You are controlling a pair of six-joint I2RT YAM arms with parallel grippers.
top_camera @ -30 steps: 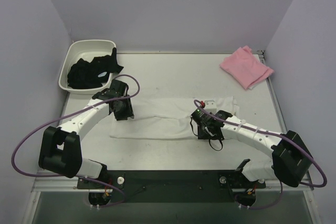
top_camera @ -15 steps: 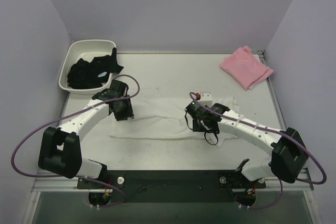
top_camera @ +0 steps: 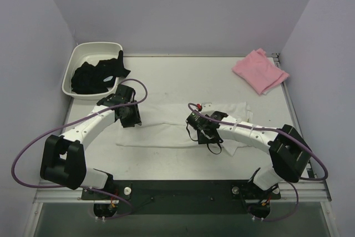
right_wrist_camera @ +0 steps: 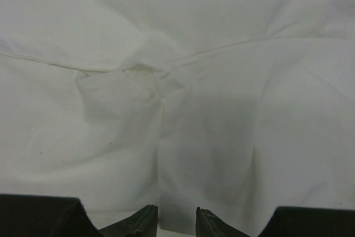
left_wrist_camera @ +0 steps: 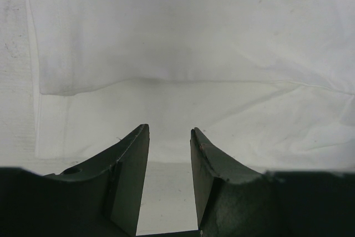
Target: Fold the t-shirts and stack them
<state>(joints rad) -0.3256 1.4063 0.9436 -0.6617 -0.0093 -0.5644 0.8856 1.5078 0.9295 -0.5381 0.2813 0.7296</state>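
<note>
Cloth fills both wrist views: a white t-shirt (top_camera: 166, 129) lies folded into a long band across the middle of the table (top_camera: 183, 76), running left to right, with its right end wider and rumpled. No print shows on the side that faces up.

The left gripper (top_camera: 132, 121) hangs over the band's left end, tilted down toward it. Its jaws stand a narrow way apart with nothing between them, and past them a hemmed edge of the shirt crosses its wrist view.

The right gripper (top_camera: 202, 132) is low over the shirt, right of its middle. Only the tips of its jaws show at the bottom of its wrist view, parted by a small gap, above creased white fabric with a small pucker.

A pink t-shirt (top_camera: 259, 70) sits folded at the far right corner, well apart from the white one. A white tub (top_camera: 70, 76) at the far left holds black clothes (top_camera: 97, 76).
</note>
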